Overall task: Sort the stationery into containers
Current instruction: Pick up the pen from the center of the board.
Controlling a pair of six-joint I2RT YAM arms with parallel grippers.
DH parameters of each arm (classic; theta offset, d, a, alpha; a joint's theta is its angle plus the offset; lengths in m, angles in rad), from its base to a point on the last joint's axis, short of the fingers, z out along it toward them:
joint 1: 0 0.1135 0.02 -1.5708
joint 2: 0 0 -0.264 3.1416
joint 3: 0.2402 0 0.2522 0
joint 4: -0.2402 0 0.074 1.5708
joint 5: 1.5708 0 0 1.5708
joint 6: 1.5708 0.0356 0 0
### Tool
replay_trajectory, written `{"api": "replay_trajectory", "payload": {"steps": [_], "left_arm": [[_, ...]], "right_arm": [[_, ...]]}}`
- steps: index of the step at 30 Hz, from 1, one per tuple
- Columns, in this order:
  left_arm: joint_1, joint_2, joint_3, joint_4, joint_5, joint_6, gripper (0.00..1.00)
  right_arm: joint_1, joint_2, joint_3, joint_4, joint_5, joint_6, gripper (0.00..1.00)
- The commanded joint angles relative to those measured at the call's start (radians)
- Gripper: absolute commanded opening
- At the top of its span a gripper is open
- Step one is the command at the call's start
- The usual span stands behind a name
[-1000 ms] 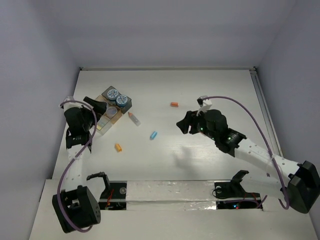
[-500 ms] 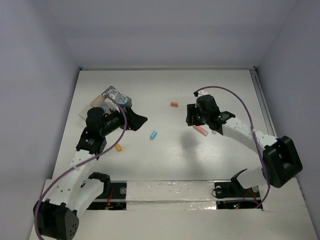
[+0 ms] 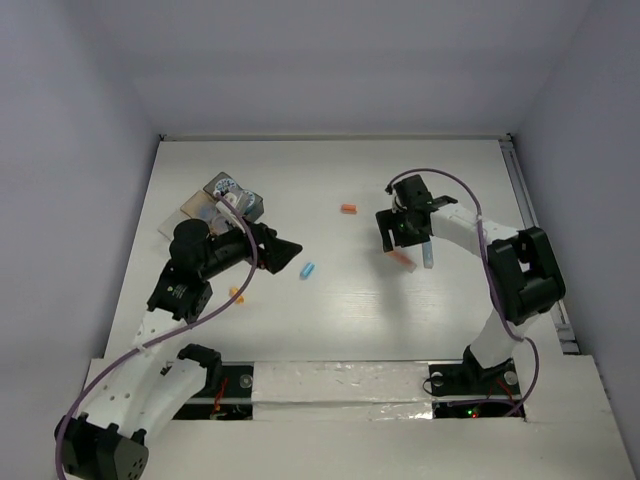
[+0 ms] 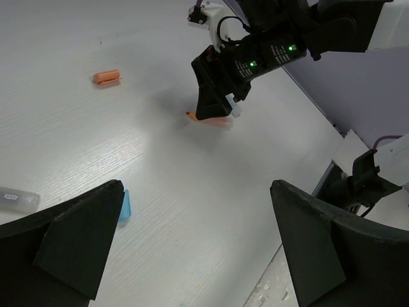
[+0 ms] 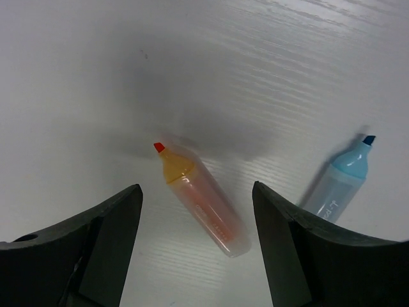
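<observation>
The top view looks down from above and behind the arms. It takes in the whole tabletop from far off, with the arm bases along the bottom of the frame.

The left wrist view sits low and looks slantwise across the tabletop. The left claw has its fingers at the lower corners, and the right claw stands in the upper middle over an orange pen.

The right wrist view looks almost straight down from close by, with that orange pen at centre and a blue pen at right. All three views share the orange pen.
</observation>
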Motion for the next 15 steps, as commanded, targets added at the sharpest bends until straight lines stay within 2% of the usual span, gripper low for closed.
{"api": "replay_trajectory", "payload": {"steps": [1,11,14,15], "left_arm": [[-0.016,-0.025,0.045,-0.009,-0.028,0.034,0.99],[-0.034,-0.025,0.05,-0.021,-0.059,0.039,0.99],[-0.034,-0.024,0.052,-0.021,-0.062,0.037,0.99],[-0.034,-0.022,0.052,-0.021,-0.062,0.037,0.99]], "right_arm": [[0.005,0.041,0.068,-0.061,-0.044,-0.061,0.75],[0.005,0.133,0.074,-0.082,-0.073,-0.051,0.65],[0.014,0.132,0.054,-0.079,-0.061,-0.039,0.6],[0.015,0.133,0.053,-0.084,-0.05,-0.035,0.54]]}}
